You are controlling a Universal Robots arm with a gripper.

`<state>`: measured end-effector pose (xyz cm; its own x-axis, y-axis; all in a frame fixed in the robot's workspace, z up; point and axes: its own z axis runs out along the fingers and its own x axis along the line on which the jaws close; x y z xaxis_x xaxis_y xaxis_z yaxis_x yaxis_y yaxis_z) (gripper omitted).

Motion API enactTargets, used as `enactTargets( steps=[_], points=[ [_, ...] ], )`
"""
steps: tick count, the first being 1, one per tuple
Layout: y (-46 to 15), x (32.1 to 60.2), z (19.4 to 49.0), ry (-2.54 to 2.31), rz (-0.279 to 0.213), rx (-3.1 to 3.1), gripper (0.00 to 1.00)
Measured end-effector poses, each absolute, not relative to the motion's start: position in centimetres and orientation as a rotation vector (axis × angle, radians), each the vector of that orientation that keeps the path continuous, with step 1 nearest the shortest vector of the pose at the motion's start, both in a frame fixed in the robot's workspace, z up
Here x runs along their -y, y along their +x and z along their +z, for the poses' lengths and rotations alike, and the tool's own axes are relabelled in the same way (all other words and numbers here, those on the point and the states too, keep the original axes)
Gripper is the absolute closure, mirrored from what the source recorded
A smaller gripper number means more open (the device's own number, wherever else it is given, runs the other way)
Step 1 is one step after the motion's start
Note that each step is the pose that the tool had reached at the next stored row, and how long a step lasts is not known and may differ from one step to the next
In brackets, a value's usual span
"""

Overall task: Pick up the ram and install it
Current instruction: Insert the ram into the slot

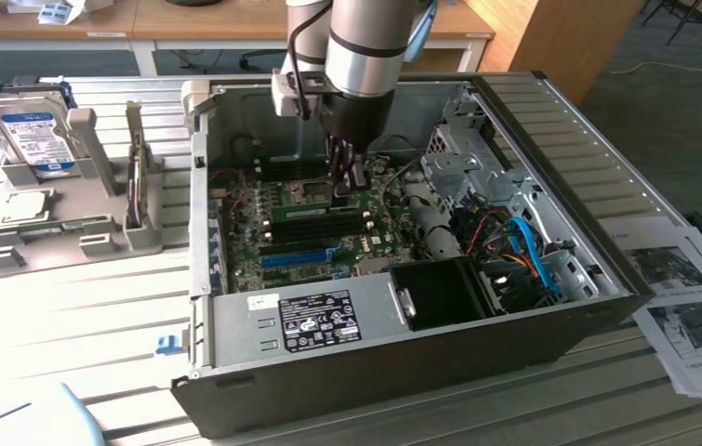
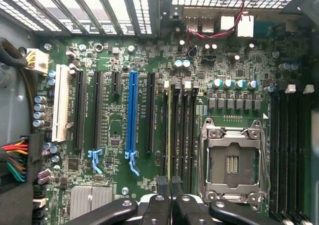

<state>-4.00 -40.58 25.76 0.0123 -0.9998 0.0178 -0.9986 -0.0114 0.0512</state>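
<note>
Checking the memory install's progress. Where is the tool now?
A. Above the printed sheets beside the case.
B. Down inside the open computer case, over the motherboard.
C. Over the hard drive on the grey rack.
B: the tool reaches down into the computer case, shut on the ram over the motherboard.

Logged pale slatted table point(image 1: 65, 316), sunlit hard at the exterior view's lower left. Saw light-wood desks point(image 1: 78, 23) on white legs behind, blue-grey carpet floor point(image 1: 661, 102) beyond. Spotted tall wooden panel point(image 1: 536, 37) toward the exterior view's right, dark chair legs point(image 1: 698, 14) past it.
</note>
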Motion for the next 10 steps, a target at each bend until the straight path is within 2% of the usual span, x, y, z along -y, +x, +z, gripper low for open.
enactTargets(
  steps=[10],
  points=[
    [-4.00, 40.63, 24.68, 2.200, -0.036, 2.174, 0.89]
  ],
)
